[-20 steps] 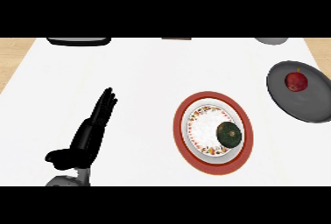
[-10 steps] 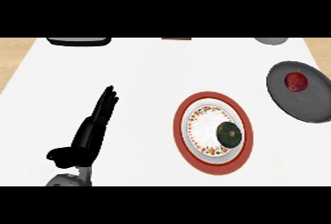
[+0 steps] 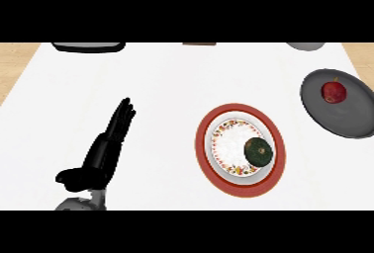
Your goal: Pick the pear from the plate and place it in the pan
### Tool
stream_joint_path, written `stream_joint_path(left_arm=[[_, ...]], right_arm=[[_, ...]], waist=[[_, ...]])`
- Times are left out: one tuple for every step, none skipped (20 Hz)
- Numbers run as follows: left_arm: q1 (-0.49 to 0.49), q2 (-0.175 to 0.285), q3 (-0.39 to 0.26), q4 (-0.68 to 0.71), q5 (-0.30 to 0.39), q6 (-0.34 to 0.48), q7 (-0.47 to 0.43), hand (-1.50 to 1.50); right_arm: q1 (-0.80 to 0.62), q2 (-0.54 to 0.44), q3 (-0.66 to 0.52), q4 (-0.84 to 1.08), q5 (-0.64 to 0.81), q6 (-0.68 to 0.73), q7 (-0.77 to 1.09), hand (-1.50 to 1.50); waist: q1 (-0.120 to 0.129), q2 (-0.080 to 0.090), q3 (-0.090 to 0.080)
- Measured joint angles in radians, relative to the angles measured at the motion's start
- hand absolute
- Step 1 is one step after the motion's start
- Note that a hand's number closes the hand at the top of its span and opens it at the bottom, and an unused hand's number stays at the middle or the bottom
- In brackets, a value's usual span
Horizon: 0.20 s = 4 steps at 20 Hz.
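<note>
A dark green pear (image 3: pixel 257 151) lies on the right part of a white patterned plate with a red rim (image 3: pixel 240 109), a little right of the counter's middle. A dark grey pan (image 3: pixel 349 117) sits at the right edge, and a red apple (image 3: pixel 335 92) rests inside it. My left hand (image 3: pixel 106 147) shows at the lower left with its fingers straight and pointing up, well left of the plate and holding nothing. The right hand does not show.
A dark tray-like object (image 3: pixel 87 47) lies at the counter's far left edge, a brown item (image 3: pixel 199 43) at the far middle, and a grey bowl (image 3: pixel 305 46) at the far right. Wooden surface (image 3: pixel 15 57) shows beyond the white counter's corners.
</note>
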State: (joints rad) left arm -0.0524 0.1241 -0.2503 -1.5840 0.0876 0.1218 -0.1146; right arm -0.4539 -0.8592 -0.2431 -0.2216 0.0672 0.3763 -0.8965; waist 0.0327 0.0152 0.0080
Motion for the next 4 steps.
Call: stream_joint_path(left_arm=[[-0.007,0.0,0.006,0.012,0.0,-0.001,-0.002,0.0],[-0.008,-0.003,0.005,0.018,-0.002,-0.001,-0.007,0.0],[-0.006,-0.003,0.004,0.021,-0.001,-0.004,-0.009,0.0],[-0.004,-0.008,0.0,0.024,-0.006,-0.001,-0.011,0.0]], right_arm=[[0.004,0.001,0.002,-0.002,0.003,-0.007,-0.007,-1.5],[0.003,-0.006,-0.001,-0.004,0.002,-0.01,-0.01,-1.5],[0.001,-0.012,-0.001,-0.007,0.004,-0.016,-0.014,-1.5],[-0.001,-0.005,0.001,-0.009,0.007,-0.029,-0.021,-1.5]], waist=[[-0.002,0.0,0.0],[-0.002,0.0,0.0],[-0.001,0.001,0.0],[-0.001,0.0,-0.001]])
